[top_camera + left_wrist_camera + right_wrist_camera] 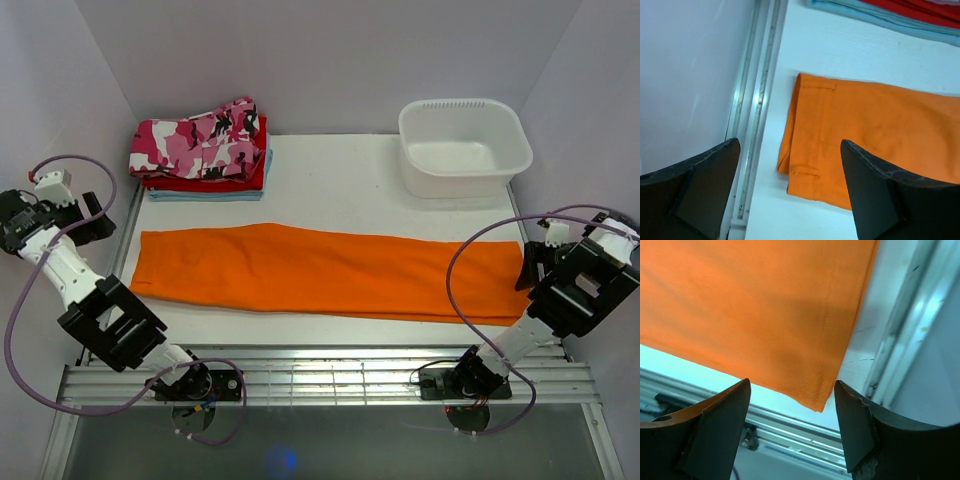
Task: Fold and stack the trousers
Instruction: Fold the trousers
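At the far left, the left hand (24, 224) hangs over the desk's (330, 165) edge. Its wrist view shows the two dark fingers (705, 185) standing wide apart with nothing gripped; beyond the gap lies the waistband end of the orange trousers (330, 272), belt loops visible.

At the back left corner sits a stack of folded clothes (200, 150): a pink camouflage piece on top, red under it, pale blue at the bottom. The stack is near the trousers' waist end but apart from it.

The orange trousers lie flat across the middle of the desk, legs together, as one long strip – waist at the left, leg ends at the right – not yet folded.

Behind them, toward the right, stands a white basin (463, 148), well apart from the cloth.

At the far right, the right hand (533, 264) is at the leg ends. Its fingers (720, 430) are spread too, holding nothing – the hem corner shows in the gap, just beside the desk's right rail.
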